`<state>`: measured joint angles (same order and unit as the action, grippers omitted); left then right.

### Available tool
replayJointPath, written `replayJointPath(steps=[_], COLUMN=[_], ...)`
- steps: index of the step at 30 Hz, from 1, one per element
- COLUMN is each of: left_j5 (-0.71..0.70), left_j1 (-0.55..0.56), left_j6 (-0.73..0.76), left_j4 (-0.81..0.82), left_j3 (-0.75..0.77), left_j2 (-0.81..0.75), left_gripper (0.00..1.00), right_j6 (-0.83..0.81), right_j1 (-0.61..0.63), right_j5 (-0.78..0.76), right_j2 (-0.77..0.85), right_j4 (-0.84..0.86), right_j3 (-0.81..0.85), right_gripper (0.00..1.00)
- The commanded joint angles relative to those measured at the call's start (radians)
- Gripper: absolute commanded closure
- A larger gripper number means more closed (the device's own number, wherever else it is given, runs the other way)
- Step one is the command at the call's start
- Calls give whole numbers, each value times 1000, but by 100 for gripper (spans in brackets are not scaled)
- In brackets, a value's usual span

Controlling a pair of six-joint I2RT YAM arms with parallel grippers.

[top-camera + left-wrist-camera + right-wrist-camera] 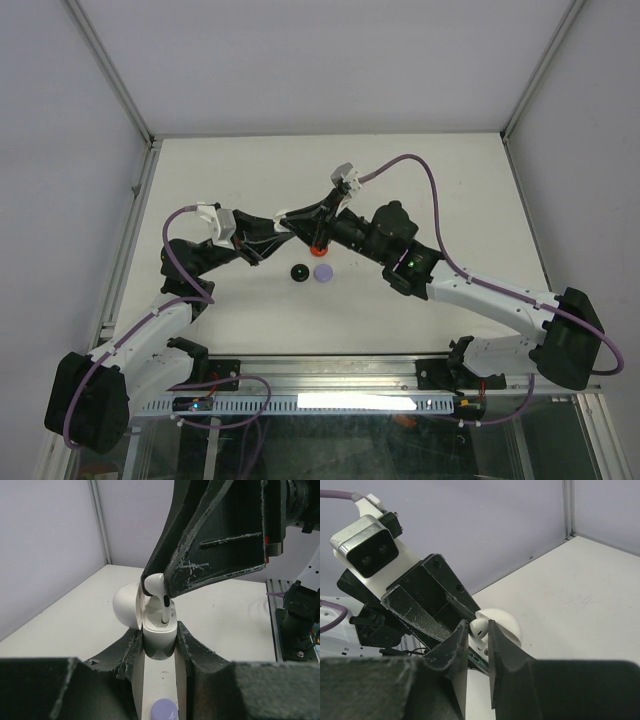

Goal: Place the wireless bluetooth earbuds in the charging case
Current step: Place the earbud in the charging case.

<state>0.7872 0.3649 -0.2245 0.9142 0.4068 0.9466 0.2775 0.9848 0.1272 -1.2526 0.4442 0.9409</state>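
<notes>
white earbud (154,583) in right gripper (478,629), stem just inside open charging case (159,643) rim

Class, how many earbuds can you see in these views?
1. The white earbud is pinched by the right gripper, its stem entering the open white charging case that the left gripper holds. Others may be hidden.

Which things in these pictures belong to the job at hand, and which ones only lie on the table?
For the job: white earbud, in the right gripper; open white case, in the left gripper.
Lying about: black case, lavender case, red item partly hidden under the right gripper.
</notes>
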Motion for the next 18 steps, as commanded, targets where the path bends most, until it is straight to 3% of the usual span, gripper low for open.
replayJointPath(steps=[1, 18], left_j5=[4, -30], left_j1=[-4, -4], left_j6=[-11, -16], left_j4=[50, 49], left_j3=[1, -5], left_j2=[-20, -22], left_gripper=[96, 96], right_j6=[-23, -28], right_j1=[8, 20], right_j5=[-21, -76], right_j2=[15, 58], right_j4=[59, 34], right_j3=[-6, -31], right_gripper=[87, 87])
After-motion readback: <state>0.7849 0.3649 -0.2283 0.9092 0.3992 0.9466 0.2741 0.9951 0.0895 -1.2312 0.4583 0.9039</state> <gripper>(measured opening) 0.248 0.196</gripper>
